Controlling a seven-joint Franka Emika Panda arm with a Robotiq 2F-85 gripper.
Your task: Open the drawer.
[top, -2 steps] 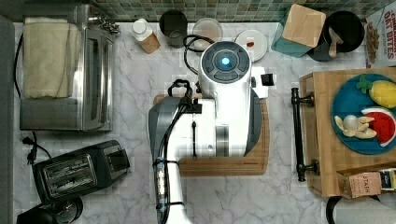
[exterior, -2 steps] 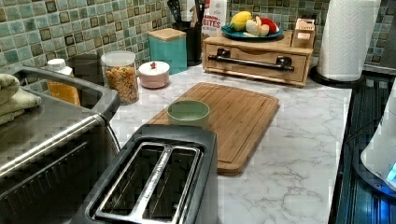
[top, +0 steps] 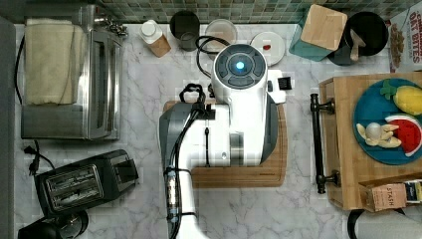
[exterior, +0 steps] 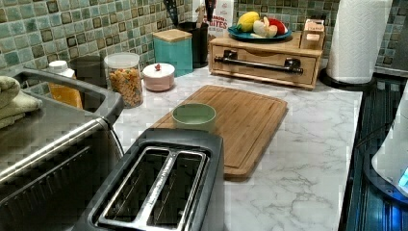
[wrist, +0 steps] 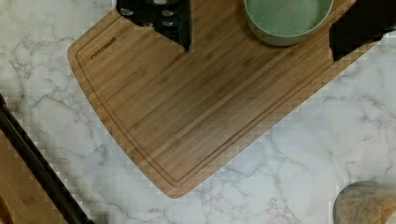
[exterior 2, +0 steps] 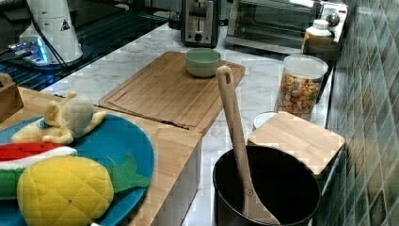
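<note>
Drawer shut flush in low wooden box, off the cutting board's far end in the left view, well apart from it; long black bar handle across front, facing the board.

Largest first:
- White arm over the cutting board in the top view.
- Gripper above the board, fingers spread wide, pinching nothing.
- Blue plate on top of the drawer box, past the board's handle-side end: plush pineapple, watermelon slice, pale garlic-like toy.
- Black pot beyond the board's corner nearest the tiled wall, holding wooden spoon.
- Teal canister with wooden lid, next to the pot.
- Glass jar wall-side of the board, filled with multicoloured bits.
- Green bowl sitting on the board's end farthest from the drawer, bare green inside.

Writing: "STASH" on small box atop the drawer box; "BITES" on carton behind the pot; printed brand mark in board corner, unreadable.
</note>
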